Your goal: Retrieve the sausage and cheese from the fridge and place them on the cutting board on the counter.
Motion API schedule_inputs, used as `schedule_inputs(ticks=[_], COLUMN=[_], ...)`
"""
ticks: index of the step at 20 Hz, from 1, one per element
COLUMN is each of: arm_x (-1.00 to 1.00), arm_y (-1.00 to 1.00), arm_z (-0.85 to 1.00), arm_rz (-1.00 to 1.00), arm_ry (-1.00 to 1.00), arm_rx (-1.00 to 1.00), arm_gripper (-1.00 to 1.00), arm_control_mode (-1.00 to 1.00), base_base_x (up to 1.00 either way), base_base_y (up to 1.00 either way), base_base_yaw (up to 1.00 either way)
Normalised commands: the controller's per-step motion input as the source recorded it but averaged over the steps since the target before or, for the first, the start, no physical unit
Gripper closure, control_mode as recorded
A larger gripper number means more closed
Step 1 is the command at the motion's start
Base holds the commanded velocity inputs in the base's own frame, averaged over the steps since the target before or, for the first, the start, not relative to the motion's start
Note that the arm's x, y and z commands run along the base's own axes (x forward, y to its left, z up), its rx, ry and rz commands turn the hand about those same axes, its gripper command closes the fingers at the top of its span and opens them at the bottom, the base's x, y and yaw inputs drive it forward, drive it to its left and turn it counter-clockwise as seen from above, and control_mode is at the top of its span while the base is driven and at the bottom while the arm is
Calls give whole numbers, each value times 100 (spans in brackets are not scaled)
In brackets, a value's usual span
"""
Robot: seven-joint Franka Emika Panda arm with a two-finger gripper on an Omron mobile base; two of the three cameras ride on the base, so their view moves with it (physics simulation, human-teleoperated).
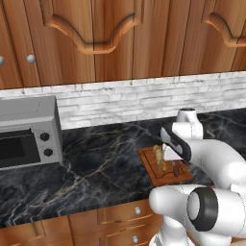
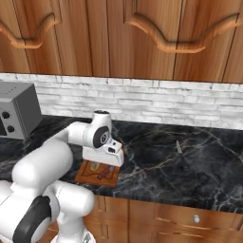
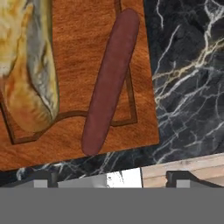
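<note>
Hand point(image 3: 109, 177) poised low over the near edge of the cutting board point(image 3: 78, 52), fingers point(image 3: 41, 178) spread wide apart with nothing between them. Sausage point(image 3: 109, 83) lying flat on the board, free of the fingers, slanting across the carved groove, one end reaching close to the board's edge nearest the hand. Beside it, on the same board, a tan and yellowish oblong food point(image 3: 26, 65), its surface mottled; cannot tell whether the cheese sits among it.

From the left base view: board point(image 1: 154, 174) resting on the black marble surface point(image 1: 96, 168) near its front edge, partly hidden by the white arm, with the tan food point(image 1: 157, 152) at the left and the dark red stick point(image 1: 176, 169) to its right. Grey toaster oven point(image 1: 30, 132) standing well apart at the left, against the white brick wall.

From the right base view: hand body point(image 2: 103, 156) hanging directly above the board point(image 2: 97, 174), and a dark knife point(image 2: 181, 154) lying on the surface well to the right. Wooden drawers point(image 2: 190, 218) with round knobs below.
</note>
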Motion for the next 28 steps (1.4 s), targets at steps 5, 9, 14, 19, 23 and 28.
schedule_inputs(ticks=[5, 9, 14, 19, 23, 28], arm_x=[-29, -46, -52, -47, -37, -35], arm_y=[-21, -12, -12, 2, 9, 25], arm_z=[39, 32, 28, 34, 42, 31], arm_rz=[-2, 7, 10, 9, 1, 0], arm_ry=[-16, -37, -39, -21, 0, -9], arm_rx=[8, 3, 0, 0, 0, -7], arm_gripper=[-100, -100, -100, -100, -100, -100], arm_control_mode=[-100, -100, -100, -100, -100, -100], base_base_x=[0, 0, 0, 0, 0, 0], base_base_y=[0, 0, 0, 0, 0, 0], base_base_yaw=[0, 0, 0, 0, 0, 0])
